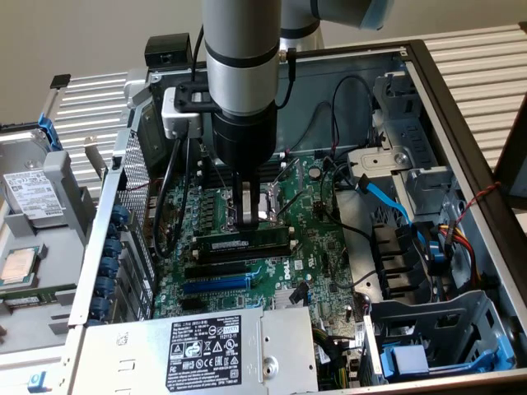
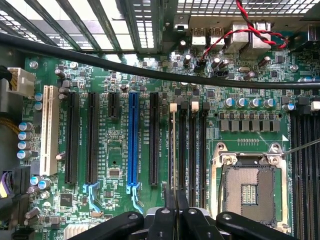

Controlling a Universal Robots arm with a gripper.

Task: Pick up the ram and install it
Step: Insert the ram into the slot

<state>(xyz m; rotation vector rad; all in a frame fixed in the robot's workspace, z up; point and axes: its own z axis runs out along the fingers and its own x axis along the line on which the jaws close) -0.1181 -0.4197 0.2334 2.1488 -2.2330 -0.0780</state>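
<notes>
The ram [image 1: 244, 244] is a long green stick with a white label, standing on edge across the motherboard [image 1: 317, 247] just below my gripper [image 1: 247, 219]. In the wrist view the ram [image 2: 173, 150] appears edge-on as a thin line along the first of the black memory slots [image 2: 192, 150], beside a white end clip [image 2: 173, 107]. My gripper [image 2: 175, 202] is shut on the ram's upper edge, its fingers pressed together on it. Whether the stick is fully seated in the slot cannot be told.
The open CPU socket [image 2: 249, 186] lies beside the memory slots, and a blue expansion slot [image 2: 132, 142] and black ones lie on the other side. A black cable [image 2: 150, 72] crosses above the board. The power supply [image 1: 206, 346] and drive cages [image 1: 412, 164] wall in the case.
</notes>
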